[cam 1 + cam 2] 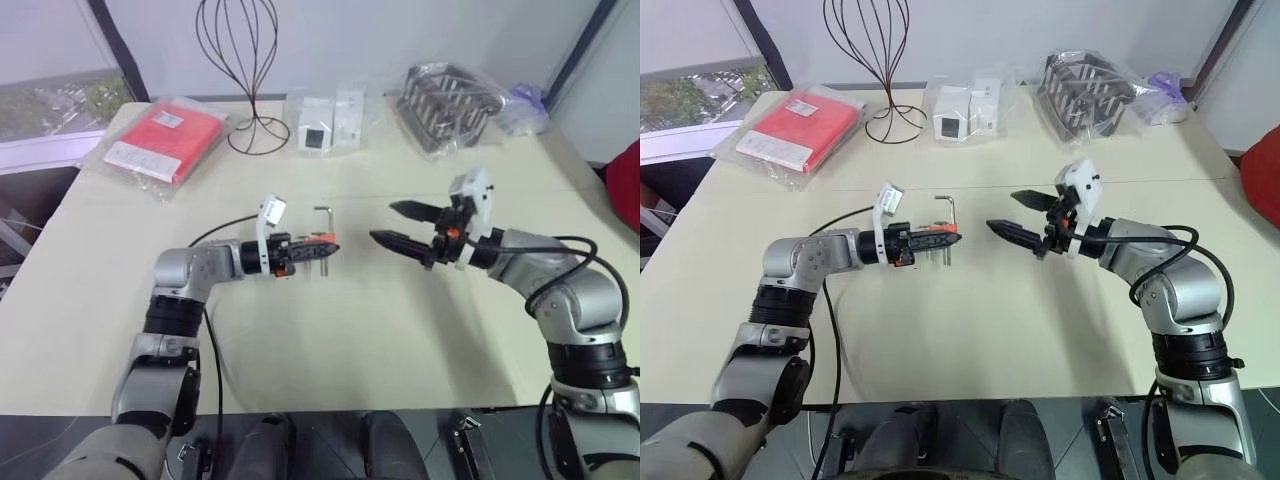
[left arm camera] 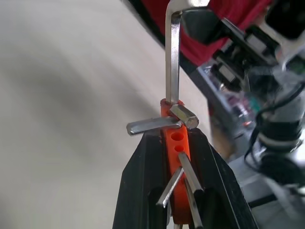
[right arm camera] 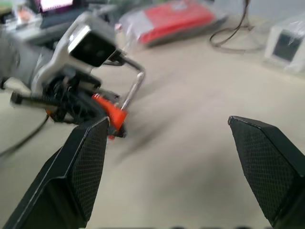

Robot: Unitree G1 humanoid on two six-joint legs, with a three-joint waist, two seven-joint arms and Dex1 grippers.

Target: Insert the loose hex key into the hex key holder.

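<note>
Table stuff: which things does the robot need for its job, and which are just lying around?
Needed:
hex key
orange holder
left end effector

Lying around:
red packet
wire stand
white box
bagged rack

Taking the hex key holder (image 1: 316, 247) as landmark: it sits clamped in the left gripper (image 1: 322, 248) above the table (image 1: 330, 340), and the loose hex key (image 1: 325, 228) rises from its far end, so any approach from above meets that upright rod. Between the holder and the wide-spread right gripper (image 1: 392, 224) lies an open gap of bare tabletop. Nearer the robot than the holder the table is bare too. Beyond the holder, well apart along the far edge, stand a wire stand (image 1: 243, 70), a white boxed item (image 1: 322, 122), a bagged metal rack (image 1: 445, 105) and a red packet (image 1: 165, 138)
</note>
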